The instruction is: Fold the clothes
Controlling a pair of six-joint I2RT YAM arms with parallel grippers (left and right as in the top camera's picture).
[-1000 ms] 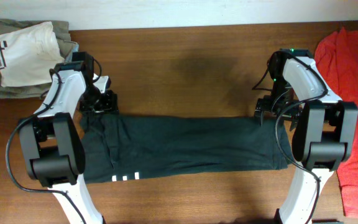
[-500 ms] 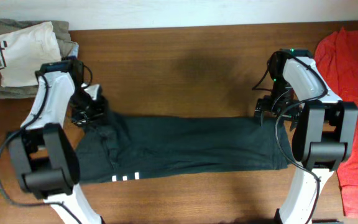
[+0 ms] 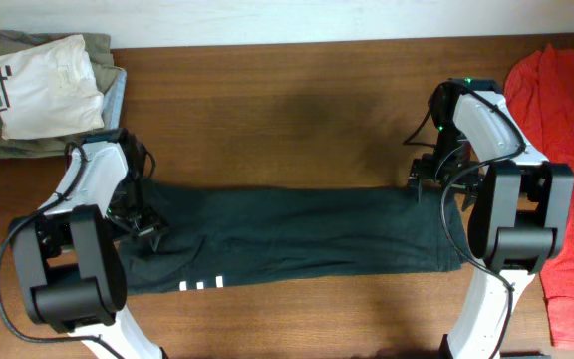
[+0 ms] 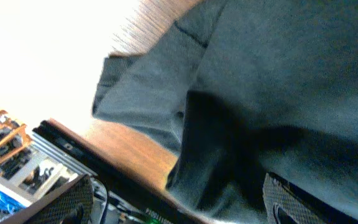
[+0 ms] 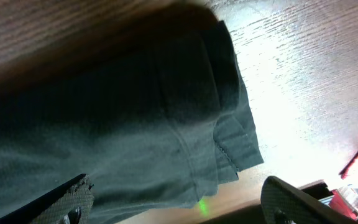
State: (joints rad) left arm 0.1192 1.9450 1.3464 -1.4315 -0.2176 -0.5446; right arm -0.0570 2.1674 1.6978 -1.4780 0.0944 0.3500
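The black shirt [image 3: 307, 234] lies as a long band on the table [image 3: 297, 110], its long axis running from one arm to the other. The left gripper [image 3: 140, 217] hangs over the shirt's left end, its fingers [image 4: 73, 200] spread wide, with cloth beneath them but nothing pinched. The right gripper [image 3: 419, 185] sits at the shirt's far right corner, equally wide and empty. Each arm is nearest its own end, so the next fold probably carries one end along that axis over the other. The red shirt [image 3: 566, 150] lies beyond the black shirt's right end.
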